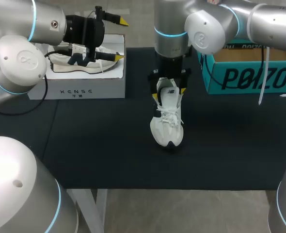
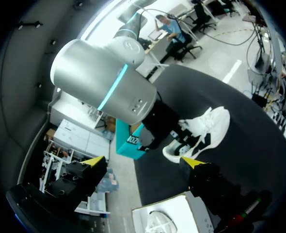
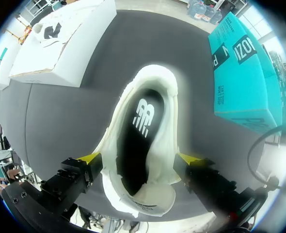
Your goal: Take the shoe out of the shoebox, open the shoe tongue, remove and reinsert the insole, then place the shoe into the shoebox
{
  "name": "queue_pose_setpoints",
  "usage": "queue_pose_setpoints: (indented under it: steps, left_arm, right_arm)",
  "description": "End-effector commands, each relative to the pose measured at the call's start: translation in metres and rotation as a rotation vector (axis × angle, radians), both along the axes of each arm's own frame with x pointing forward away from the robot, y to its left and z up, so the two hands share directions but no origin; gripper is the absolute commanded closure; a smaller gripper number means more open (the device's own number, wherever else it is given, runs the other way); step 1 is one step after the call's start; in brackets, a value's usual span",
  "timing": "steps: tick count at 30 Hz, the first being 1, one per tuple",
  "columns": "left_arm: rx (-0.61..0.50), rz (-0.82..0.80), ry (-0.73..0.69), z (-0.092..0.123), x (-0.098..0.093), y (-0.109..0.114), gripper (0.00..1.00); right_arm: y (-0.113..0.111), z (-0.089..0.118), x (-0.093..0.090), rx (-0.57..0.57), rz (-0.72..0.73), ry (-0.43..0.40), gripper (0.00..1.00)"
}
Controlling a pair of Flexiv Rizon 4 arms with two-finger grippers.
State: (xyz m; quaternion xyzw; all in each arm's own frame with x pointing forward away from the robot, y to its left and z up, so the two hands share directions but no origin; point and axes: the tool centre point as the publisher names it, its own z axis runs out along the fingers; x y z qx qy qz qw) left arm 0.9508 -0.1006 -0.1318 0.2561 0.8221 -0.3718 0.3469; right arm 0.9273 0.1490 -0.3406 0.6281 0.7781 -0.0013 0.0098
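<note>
A white shoe (image 1: 167, 121) lies on the black table mat (image 1: 109, 145) at the middle, toe toward the front edge. My right gripper (image 1: 168, 94) hangs over its heel, open. In the right wrist view the heel opening of the shoe (image 3: 143, 145) sits between the spread fingers of the right gripper (image 3: 139, 158), and a dark insole (image 3: 140, 131) with a white logo shows inside. My left gripper (image 1: 120, 40) is open and holds nothing, above the white shoebox (image 1: 75, 90) at the back left. From the left gripper (image 2: 142, 161) the shoe (image 2: 206, 128) shows under my right arm.
A second pale shoe (image 1: 85, 63) lies in the white shoebox (image 3: 60, 43). An open teal shoebox (image 1: 249, 77) stands at the back right, also seen beside the shoe as a teal box (image 3: 240, 82). Bare mat surrounds the shoe toward the front.
</note>
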Motion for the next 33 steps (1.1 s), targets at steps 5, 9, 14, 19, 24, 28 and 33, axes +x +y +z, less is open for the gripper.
queue_pose_setpoints:
  steps: [5,9,14,19,24,28,33]
  left_arm:
    - [0.004,0.001,0.001,0.0,0.0,-0.001,0.0]
    - [0.004,0.001,0.001,0.0,0.0,-0.001,0.0]
    - [0.004,0.001,0.001,0.0,0.0,-0.001,0.0]
    - [0.004,0.001,0.001,0.0,0.0,-0.001,0.0]
    - [0.004,0.001,0.001,0.0,0.0,-0.001,0.0]
    - [0.004,0.001,0.001,0.0,0.0,-0.001,0.0]
    - [0.004,0.001,0.001,0.0,0.0,-0.001,0.0]
  right_arm:
    - [0.003,-0.001,-0.007,-0.007,-0.024,0.003,0.0]
    - [0.002,-0.002,-0.014,-0.011,-0.06,0.019,0.0]
    - [0.0,0.001,-0.02,-0.026,-0.09,0.02,0.0]
    - [0.0,0.001,-0.025,-0.028,-0.093,0.022,0.0]
    - [0.004,-0.001,-0.039,-0.021,-0.084,0.041,0.0]
    - [0.006,0.007,-0.054,-0.015,-0.086,0.045,0.0]
    - [0.001,0.017,-0.061,-0.038,-0.107,0.023,0.0]
